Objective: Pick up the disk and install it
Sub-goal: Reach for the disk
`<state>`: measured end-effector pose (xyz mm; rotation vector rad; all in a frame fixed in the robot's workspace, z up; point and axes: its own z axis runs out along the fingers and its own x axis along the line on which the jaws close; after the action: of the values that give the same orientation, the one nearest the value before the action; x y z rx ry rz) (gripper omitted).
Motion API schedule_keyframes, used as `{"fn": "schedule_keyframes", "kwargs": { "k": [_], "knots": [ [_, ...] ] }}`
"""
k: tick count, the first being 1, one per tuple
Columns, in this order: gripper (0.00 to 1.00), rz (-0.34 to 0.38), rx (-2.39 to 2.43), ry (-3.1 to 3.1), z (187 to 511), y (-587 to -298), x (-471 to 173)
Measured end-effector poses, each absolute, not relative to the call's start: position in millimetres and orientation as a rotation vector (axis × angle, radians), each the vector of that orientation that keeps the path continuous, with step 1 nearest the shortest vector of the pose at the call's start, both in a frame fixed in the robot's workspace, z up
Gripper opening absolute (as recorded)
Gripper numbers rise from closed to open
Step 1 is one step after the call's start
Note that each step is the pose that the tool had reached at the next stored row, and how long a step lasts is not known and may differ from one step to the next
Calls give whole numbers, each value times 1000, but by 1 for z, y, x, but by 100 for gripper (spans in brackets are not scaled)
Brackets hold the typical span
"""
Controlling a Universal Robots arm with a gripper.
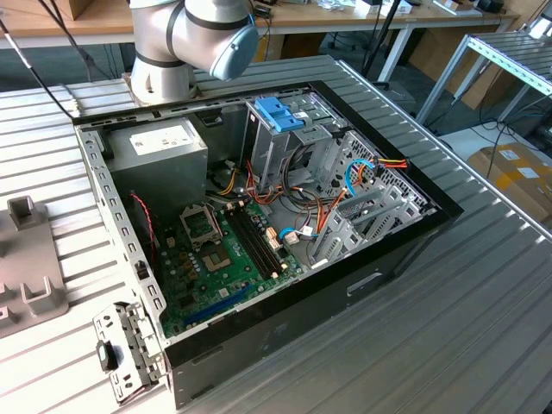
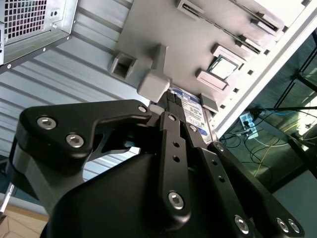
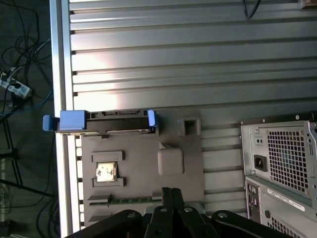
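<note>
A ribbed metal table (image 1: 483,328) carries the work, with benches and cables behind it. In the first wrist view, nearest the camera, the gripper (image 3: 172,193) hangs over a grey tray (image 3: 143,163) with its jaws together and nothing between them. Below it, in the tray's pockets, lie a square chip (image 3: 106,172) and a thin green stick (image 3: 131,200). At the tray's end farthest from the gripper, well apart from it, the disk (image 3: 104,122) stands on its long edge in a slot. Its dark body sits between the light blue ends of its carrier (image 3: 73,120), one of which reaches the table's rim. It looks stiff and flat, probably dense for its thinness and unlikely to like a knock. The plastic carrier will likely flex, and the smooth faces could slip. The best hold seems to be across the two broad faces, from above, midway along the exposed upper edge. That keeps off the blue ends, which probably must stay free to seat. The slot looks shallow, so a straight lift should free it. Beyond the tray stands the open case (image 1: 345,285), lying on its side. Inside it are a green board and a darker blue latch (image 1: 280,112) over a metal cage. The arm (image 1: 190,34) rises at the case's far end.
</note>
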<state>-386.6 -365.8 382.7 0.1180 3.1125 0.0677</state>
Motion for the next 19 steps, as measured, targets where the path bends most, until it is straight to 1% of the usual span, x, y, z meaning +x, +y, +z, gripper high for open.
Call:
{"fn": "schedule_keyframes", "kwargs": {
  "k": [19],
  "knots": [
    [11,68,118,3113,382,-366,-398]
  ]
}}
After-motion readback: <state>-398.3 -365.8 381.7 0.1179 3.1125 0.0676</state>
